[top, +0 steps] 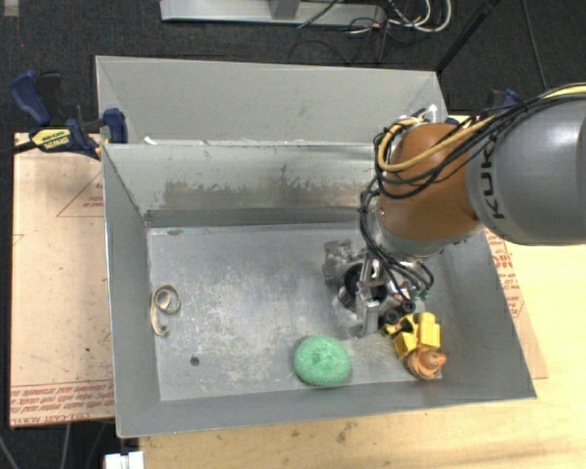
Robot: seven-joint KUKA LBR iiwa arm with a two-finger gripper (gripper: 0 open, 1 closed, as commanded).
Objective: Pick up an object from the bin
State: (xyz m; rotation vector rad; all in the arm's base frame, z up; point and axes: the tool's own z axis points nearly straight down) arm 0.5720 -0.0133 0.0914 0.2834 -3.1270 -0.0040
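Fingers of the gripper [359, 311]: whether open or closed cannot be told; nothing seen held. Approach step. Yellow-and-orange toy [417, 345] just right of them, green ball [322, 362] just below-left. Next: centre over one.

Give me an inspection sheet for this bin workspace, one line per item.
Surface: grey metal bin, floor scuffed, middle bare.
Job's things: green ball near the front wall; yellow and orange toy in the front right corner; small metal ring at the left.
Clutter: nothing seen.
Grippers: gripper low in the bin's right half, between the ball and the toy, closest to the toy.
Cables: yellow and black cables looped over the orange wrist cover; loose cables on the floor behind the bin.
Surroundings: dark carpet; grey stand base behind the bin.
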